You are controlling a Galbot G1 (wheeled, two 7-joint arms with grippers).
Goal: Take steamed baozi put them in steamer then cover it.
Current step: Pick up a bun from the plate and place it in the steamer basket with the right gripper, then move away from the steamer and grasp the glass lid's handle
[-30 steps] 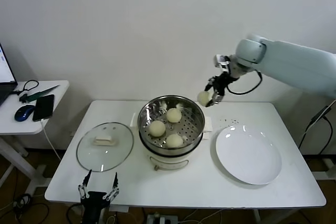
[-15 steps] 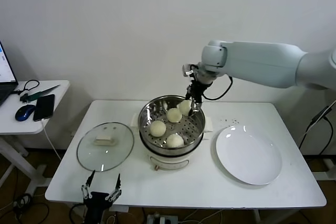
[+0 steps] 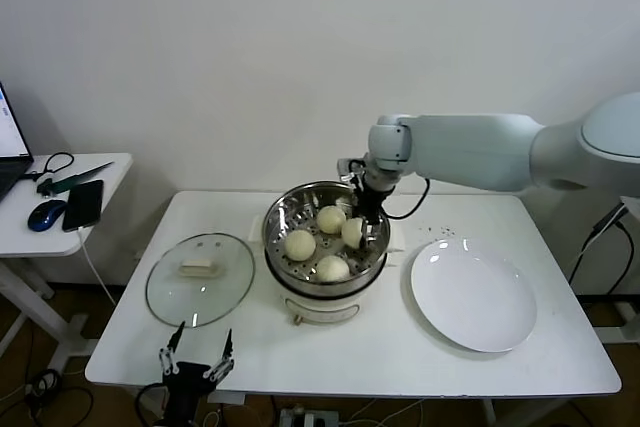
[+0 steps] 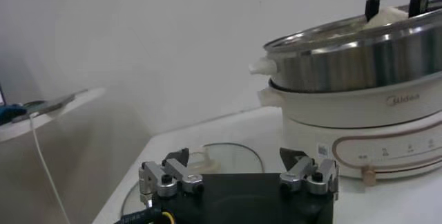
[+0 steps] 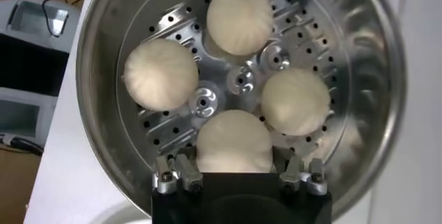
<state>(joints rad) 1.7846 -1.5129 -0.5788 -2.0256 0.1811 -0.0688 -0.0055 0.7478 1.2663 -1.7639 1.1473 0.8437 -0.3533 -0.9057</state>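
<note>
Baozi: four sit in the steamer, and the fourth baozi lies between the right gripper's fingers on the basket floor, the jaws wide around it. Nearest the robot, the left gripper hangs wide open above the table's front edge. On the table, the cover lies left of the steamer and a plate right.

Four smooth cream-white baozi down in the shiny perforated steamer, one sitting between the right fingers, the other three just beyond them around the basket's centre. Clear glass cover flat on the surface, white handle up, well apart from those fingers, steamer uncovered.
</note>
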